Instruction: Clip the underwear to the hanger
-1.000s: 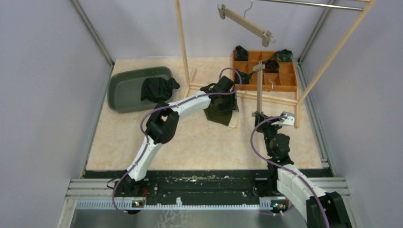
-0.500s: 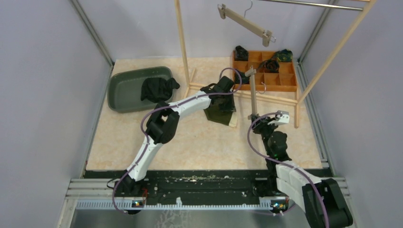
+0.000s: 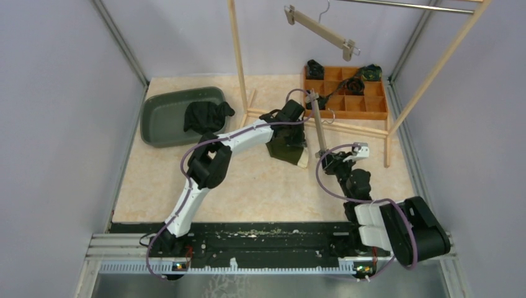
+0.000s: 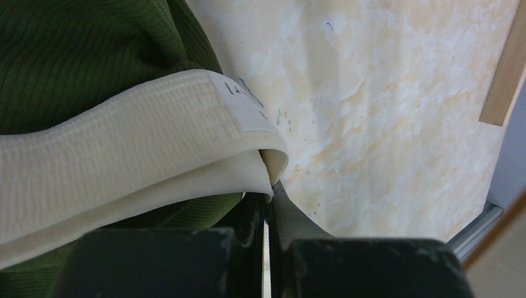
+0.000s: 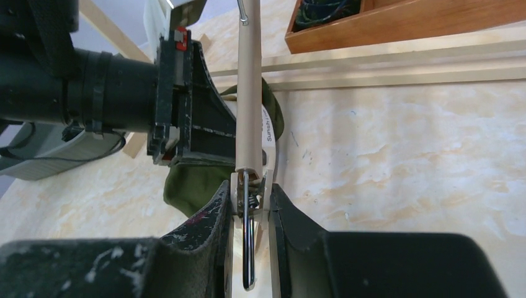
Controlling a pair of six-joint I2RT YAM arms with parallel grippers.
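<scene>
The underwear [image 3: 285, 149] is dark green with a white waistband [image 4: 124, 155] and lies on the table under the wooden rack. My left gripper [image 3: 301, 133] is shut on the waistband's corner; the left wrist view shows the jaws [image 4: 268, 197] pressed together on it. My right gripper [image 3: 324, 156] is shut on the clip at one end of the wooden hanger [image 3: 316, 121]. In the right wrist view the hanger bar [image 5: 250, 93] points away from my right gripper [image 5: 251, 194]. The bar runs just beside the left gripper and the underwear [image 5: 192, 180].
A grey tub [image 3: 161, 118] holding a black garment [image 3: 206, 115] sits at the back left. A wooden divided box [image 3: 366, 105] of rolled garments stands at the back right. The rack's floor rails [image 3: 353, 128] cross behind the underwear. A second hanger [image 3: 319, 28] hangs overhead.
My left gripper has closed on the waistband. My right arm has swung the hanger leftward, from upright near the box to leaning beside the left gripper.
</scene>
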